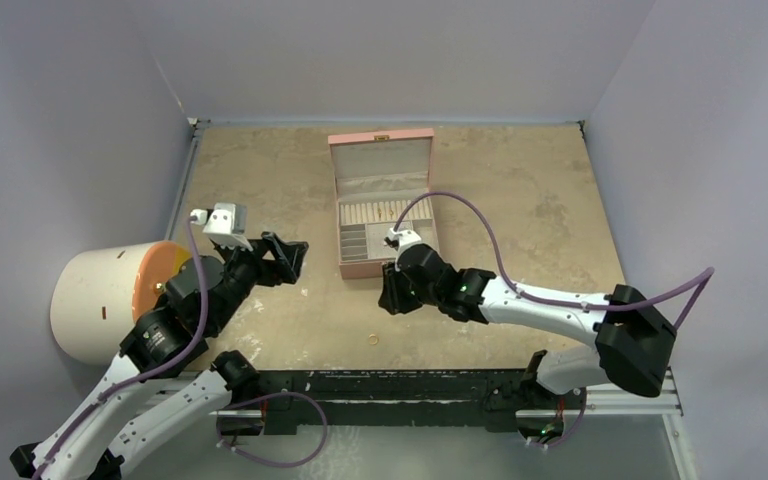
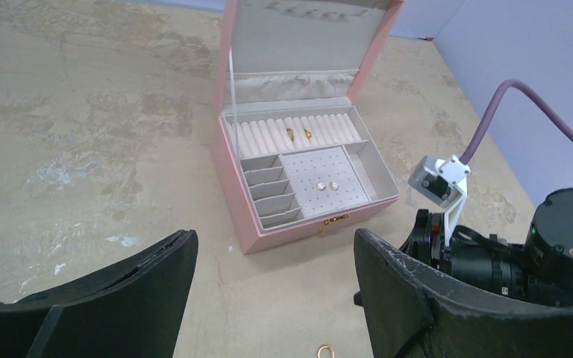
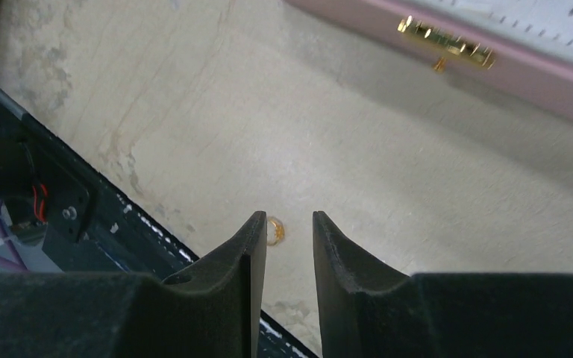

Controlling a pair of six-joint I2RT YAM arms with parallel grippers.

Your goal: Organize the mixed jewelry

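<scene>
Mottled beige table (image 1: 260, 170). Item: gold ring (image 3: 274, 231), loose near the front edge, apart from the pink box (image 1: 344, 268). Right gripper (image 3: 289, 220): jaws narrowly parted, empty, ring just beyond the tips. Straddle the ring squarely before you close. Left gripper (image 2: 274, 237): wide open, empty.
</scene>
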